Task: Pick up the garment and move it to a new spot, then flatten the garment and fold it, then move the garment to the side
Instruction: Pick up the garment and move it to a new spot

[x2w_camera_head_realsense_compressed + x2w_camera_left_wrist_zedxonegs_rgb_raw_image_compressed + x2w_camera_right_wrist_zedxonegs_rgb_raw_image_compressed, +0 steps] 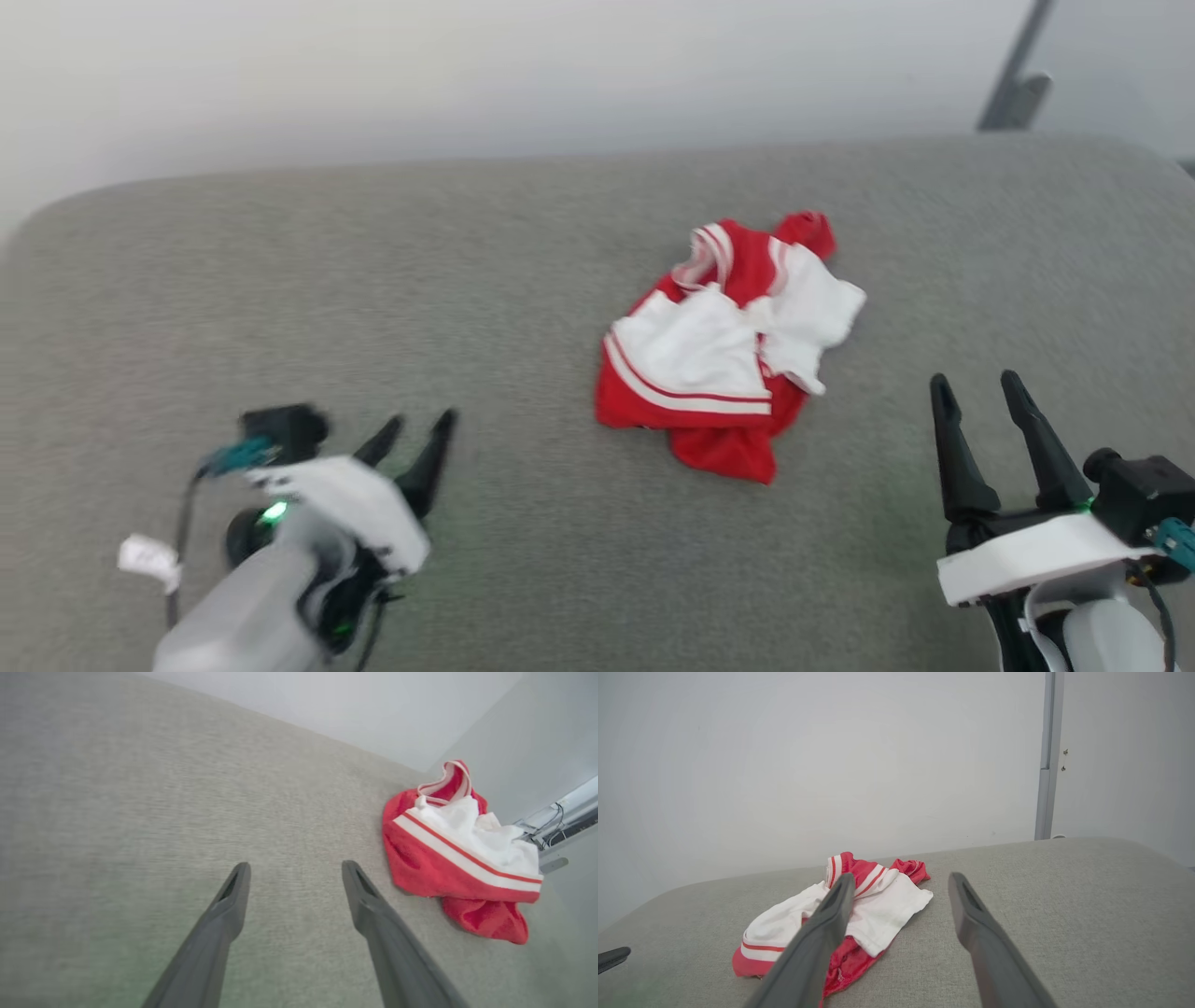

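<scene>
Left tool (422, 420): fingers spread, nothing between them; bare grey fabric is seen in the gap in the left wrist view. It is carried low over the near left of the bench (373, 280), fingers pointed far and slightly right. Some blur is noted on it in the head view.

Right tool (976, 380): fingers likewise parted and empty. It is held at the near right, fingers pointed far, with the forearm entering from the lower right corner. No contact with cloth is seen at either tool.

The garment (719, 355) is found crumpled in a heap right of centre on the padded bench. It lies between the two tools, nearer the right one and well apart from the left. A white panel with red stripes is turned up, the red body is bunched beneath, and the striped collar stands at the far side.

Judgement: both tools are held released at the near edge, so the heap is left unobstructed. Flattening and folding are judged not yet done. The right arm is judged better placed for a first pinch.
</scene>
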You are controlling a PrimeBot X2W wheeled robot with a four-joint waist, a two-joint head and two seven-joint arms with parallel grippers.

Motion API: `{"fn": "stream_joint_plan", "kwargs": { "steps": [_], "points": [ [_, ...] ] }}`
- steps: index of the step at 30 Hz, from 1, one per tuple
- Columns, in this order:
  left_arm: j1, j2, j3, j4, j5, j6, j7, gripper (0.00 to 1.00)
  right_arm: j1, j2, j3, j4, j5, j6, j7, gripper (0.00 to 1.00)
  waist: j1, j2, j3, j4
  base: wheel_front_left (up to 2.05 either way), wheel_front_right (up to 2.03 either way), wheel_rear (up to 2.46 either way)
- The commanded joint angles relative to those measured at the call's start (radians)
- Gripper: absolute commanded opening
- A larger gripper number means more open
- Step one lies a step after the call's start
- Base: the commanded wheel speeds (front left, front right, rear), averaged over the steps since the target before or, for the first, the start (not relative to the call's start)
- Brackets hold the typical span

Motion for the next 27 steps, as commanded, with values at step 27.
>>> {"fn": "stream_joint_plan", "kwargs": {
  "steps": [27],
  "points": [
    [0.681,-0.148,0.889,-0.622,0.864,0.028,-0.005,1.0,0.071,-0.009,-0.058,-0.062,-0.017,0.0,-0.005,1.0,0.0,0.0,-0.091,0.036,0.0,0.0,0.0]
  ]
}}
